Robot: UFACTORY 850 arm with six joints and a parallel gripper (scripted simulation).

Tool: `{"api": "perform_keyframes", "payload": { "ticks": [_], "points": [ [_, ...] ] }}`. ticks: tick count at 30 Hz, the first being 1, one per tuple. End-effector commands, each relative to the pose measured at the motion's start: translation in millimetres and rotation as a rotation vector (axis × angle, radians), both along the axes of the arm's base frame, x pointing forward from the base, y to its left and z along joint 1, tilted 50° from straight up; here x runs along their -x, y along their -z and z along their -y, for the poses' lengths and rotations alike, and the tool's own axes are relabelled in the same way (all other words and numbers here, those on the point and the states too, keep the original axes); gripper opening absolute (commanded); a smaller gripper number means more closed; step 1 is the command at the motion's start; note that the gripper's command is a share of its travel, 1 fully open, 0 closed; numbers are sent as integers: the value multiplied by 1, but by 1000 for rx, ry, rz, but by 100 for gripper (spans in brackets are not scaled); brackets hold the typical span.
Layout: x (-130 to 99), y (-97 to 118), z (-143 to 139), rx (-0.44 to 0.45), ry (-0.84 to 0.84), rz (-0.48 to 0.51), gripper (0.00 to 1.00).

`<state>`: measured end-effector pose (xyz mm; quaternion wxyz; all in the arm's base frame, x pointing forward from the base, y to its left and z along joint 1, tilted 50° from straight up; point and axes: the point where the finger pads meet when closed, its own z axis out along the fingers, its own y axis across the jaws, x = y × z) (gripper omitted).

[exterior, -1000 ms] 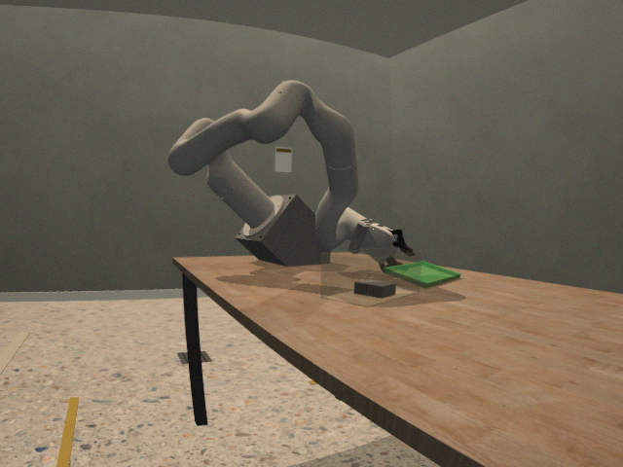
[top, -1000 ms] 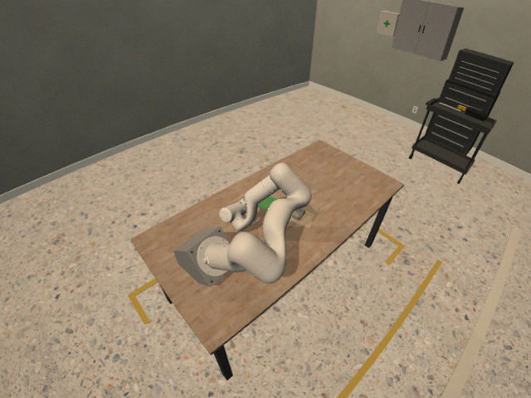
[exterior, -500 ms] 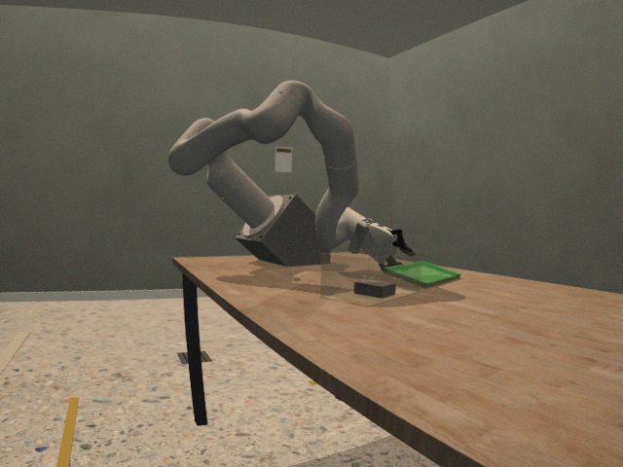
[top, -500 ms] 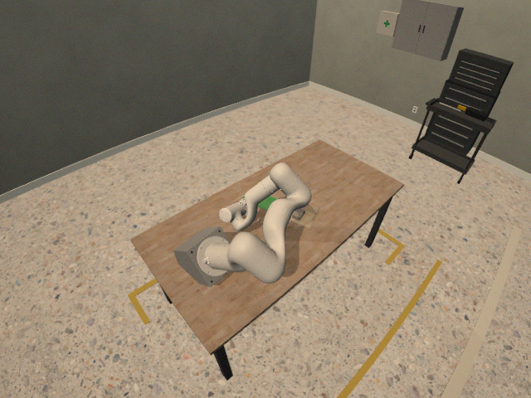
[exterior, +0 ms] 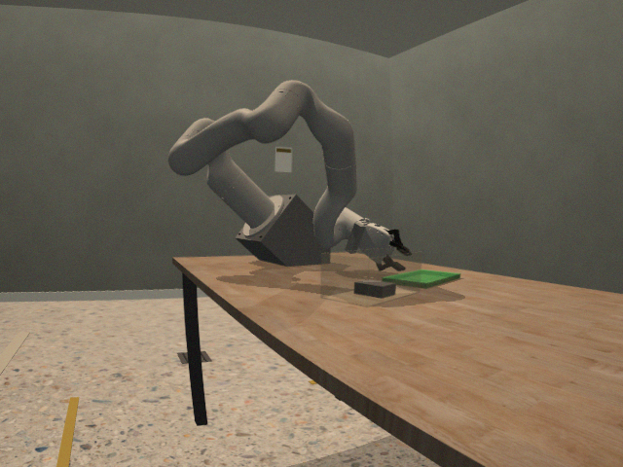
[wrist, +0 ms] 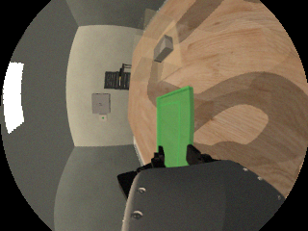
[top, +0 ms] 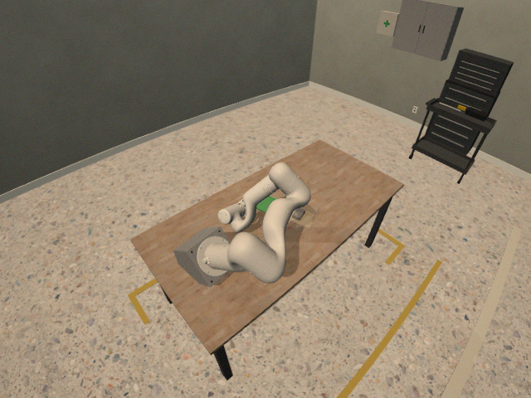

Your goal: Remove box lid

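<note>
The green lid (top: 266, 203) (exterior: 421, 277) (wrist: 175, 125) lies flat on the wooden table (top: 343, 180) (exterior: 502, 341), top up. Beside it and apart from it stands the see-through box (exterior: 334, 283) (top: 299, 212) (wrist: 165, 46), faint in the exterior view, with a dark grey block (exterior: 375, 288) inside it. My gripper (exterior: 399, 257) (wrist: 174, 153) hangs low at the lid's near end, tilted down. Its fingers stand half apart, one on each side of the lid's edge, and do not press on it. In the top view the arm hides the gripper.
The arm's grey base block (top: 191, 257) (exterior: 286, 235) sits tilted at the table's near-left part, and the arm arches over the middle. A black tool cart (top: 463, 111) and a wall cabinet (top: 424, 27) stand far off by the wall.
</note>
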<state>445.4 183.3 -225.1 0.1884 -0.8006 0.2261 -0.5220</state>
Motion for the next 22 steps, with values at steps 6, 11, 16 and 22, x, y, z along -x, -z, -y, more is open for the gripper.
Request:
{"api": "perform_keyframes", "payload": {
  "ticks": [6,11,16,22],
  "points": [
    [6,-1,2,-1,-1,1,48],
    [6,-1,2,-1,-1,1,48],
    [6,-2,1,-1,-1,1,48],
    [8,-6,-3,-1,-1,1,48]
  ]
}}
